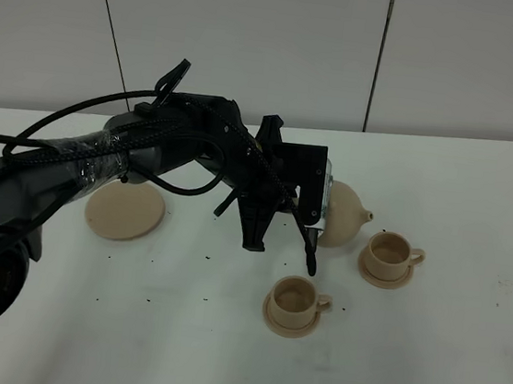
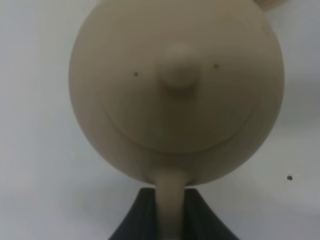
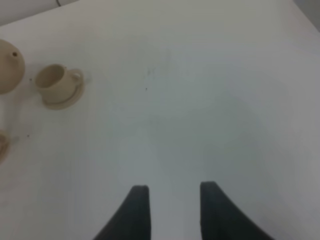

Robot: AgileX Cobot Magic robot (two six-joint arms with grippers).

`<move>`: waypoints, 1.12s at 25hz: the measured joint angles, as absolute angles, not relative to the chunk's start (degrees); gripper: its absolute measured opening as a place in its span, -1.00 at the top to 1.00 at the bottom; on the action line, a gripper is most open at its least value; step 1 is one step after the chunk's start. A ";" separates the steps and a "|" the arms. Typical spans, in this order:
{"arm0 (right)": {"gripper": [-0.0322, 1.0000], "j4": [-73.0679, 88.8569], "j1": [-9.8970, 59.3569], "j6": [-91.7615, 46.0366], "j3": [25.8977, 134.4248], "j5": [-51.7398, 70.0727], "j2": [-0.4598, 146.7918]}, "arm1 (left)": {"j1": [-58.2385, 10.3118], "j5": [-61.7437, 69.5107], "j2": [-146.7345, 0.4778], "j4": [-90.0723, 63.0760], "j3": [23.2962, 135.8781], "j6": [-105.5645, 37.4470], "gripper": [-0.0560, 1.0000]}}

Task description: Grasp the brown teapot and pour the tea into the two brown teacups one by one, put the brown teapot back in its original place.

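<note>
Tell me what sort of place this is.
Probably a robotics lab or test bench, not a home: a white table, a plain panelled wall behind, and a black cabled robot arm holding the brown teapot near two teacups.

One brown teapot on show, just the one. Two cups to count: the first teacup sits just beside the teapot's spout, and the second teacup is near the teapot, toward the camera. There are two small saucers, one under each cup: first saucer, second saucer. One wide saucer lies well apart from the teapot, on the side away from its spout. One white table carries the lot.
</note>
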State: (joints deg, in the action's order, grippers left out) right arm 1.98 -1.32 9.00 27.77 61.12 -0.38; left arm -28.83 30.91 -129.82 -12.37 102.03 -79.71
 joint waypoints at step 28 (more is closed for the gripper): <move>0.47 1.98 -1.32 9.00 27.77 61.12 -0.38 | -31.20 24.44 -130.60 -8.95 102.03 -79.59 0.58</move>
